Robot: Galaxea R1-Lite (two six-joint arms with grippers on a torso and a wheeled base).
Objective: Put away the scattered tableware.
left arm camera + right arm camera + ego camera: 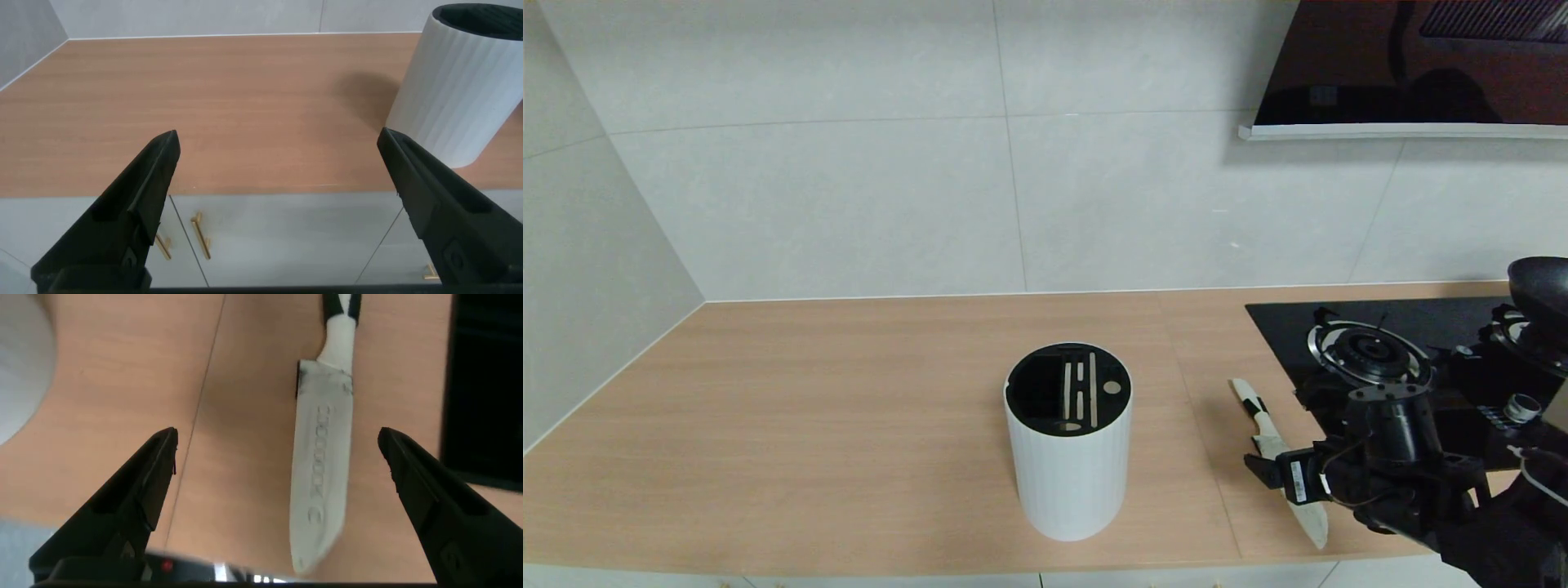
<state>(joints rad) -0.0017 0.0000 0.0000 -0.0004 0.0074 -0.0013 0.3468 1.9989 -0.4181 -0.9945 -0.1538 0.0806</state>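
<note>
**Surface** [849, 408]: light wood-grain kitchen top against a pale tiled wall, seen in the head view.

**Holder** [1068, 445]: white ribbed cylinder standing upright near the middle of the surface, towards its front edge. Its black top insert has one large opening, several narrow slots and small round holes. It also appears in the left wrist view [458, 90] and at a corner of the right wrist view [20, 367].

**Knife** [1278, 457]: white, with black bands on the handle. It lies flat on the surface between the holder and the hob, just beside the hob's edge. The handle points towards the wall and the blade tip towards the front edge. The blade is seen close up in the right wrist view [323, 465].

**Right claw** [1294, 482]: open wide and holding nothing. It hangs over the knife's blade, one finger on each side and both apart from it [276, 441].

**Left claw** [276, 139]: open wide and holding nothing. It is low, just off the surface's front edge, before cabinet doors with brass handles [200, 237].

**Hob** [1380, 351]: black gas hob at the right end of the surface, with a dark pan [1539, 286] on its far burner.

**Hood** [1413, 65]: dark glass panel on the wall above the hob.
</note>
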